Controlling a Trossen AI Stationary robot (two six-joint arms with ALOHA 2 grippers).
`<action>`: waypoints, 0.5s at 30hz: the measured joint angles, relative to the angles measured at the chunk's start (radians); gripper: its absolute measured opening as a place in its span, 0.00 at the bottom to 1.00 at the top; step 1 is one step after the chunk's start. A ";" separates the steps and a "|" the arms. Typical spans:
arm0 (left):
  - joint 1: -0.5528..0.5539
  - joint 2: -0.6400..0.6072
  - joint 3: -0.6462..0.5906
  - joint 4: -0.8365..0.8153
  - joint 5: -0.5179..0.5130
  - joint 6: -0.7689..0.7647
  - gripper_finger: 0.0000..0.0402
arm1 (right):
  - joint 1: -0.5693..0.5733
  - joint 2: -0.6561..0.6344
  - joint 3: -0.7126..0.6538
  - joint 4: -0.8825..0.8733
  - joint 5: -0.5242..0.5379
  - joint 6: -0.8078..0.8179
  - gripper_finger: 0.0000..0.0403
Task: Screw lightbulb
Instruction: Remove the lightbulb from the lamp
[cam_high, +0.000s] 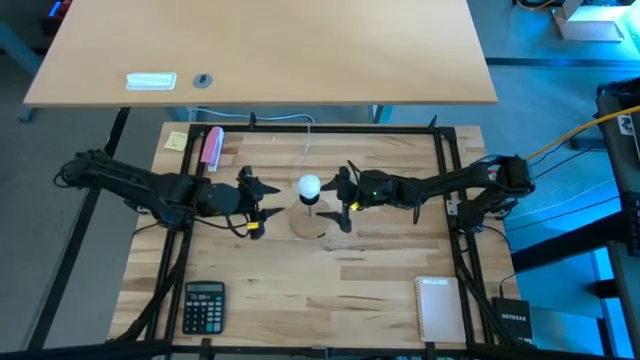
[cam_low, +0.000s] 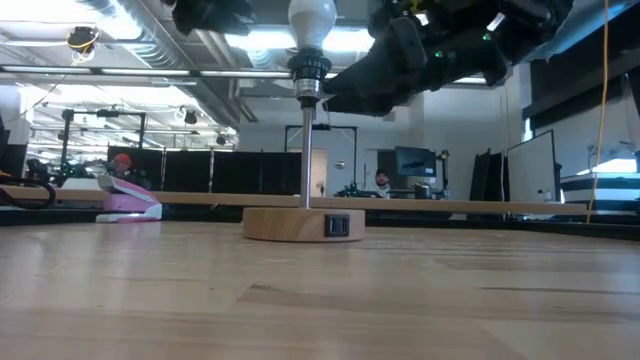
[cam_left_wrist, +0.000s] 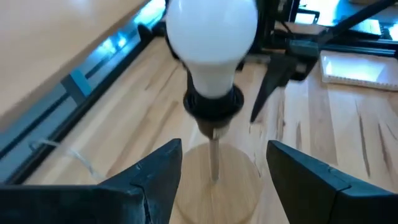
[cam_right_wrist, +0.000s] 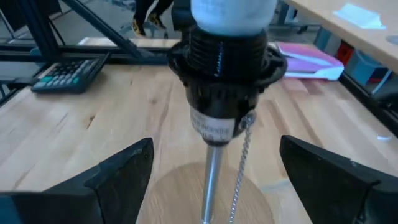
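On the wooden tabletop (cam_high: 380, 290), seen from above, the left gripper (cam_high: 262, 205) waits at about 9 o'clock from the lamp. Its jaws are spread and hold nothing; in the left wrist view the two dark fingers (cam_left_wrist: 149, 180) stand apart with the pole between them, farther off.

In the middle stands the lightbulb (cam_high: 308, 185). It already sits in the black socket (cam_right_wrist: 224, 59) on top of a thin metal pole, which rises from the round wooden base (cam_low: 303, 223). Its long axis is upright, glass up, screw base down inside the socket.

At 3 o'clock from the bulb is the right gripper (cam_high: 345, 198), jaws spread wide and empty, at the socket's height, one on each side of the pole but not touching. This arm looks nearer to the lamp. I judge that only the right gripper must rise to the glass to turn it.
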 joint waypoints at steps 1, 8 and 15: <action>0.001 0.000 0.011 -0.005 0.000 0.008 0.56 | 0.000 0.010 0.000 0.024 0.004 0.000 0.87; 0.031 0.010 0.093 -0.017 -0.001 0.063 0.56 | 0.001 0.066 0.000 0.140 0.001 -0.009 0.87; 0.077 0.088 0.214 -0.100 0.001 0.126 0.56 | 0.001 0.125 0.075 0.162 0.018 -0.013 0.86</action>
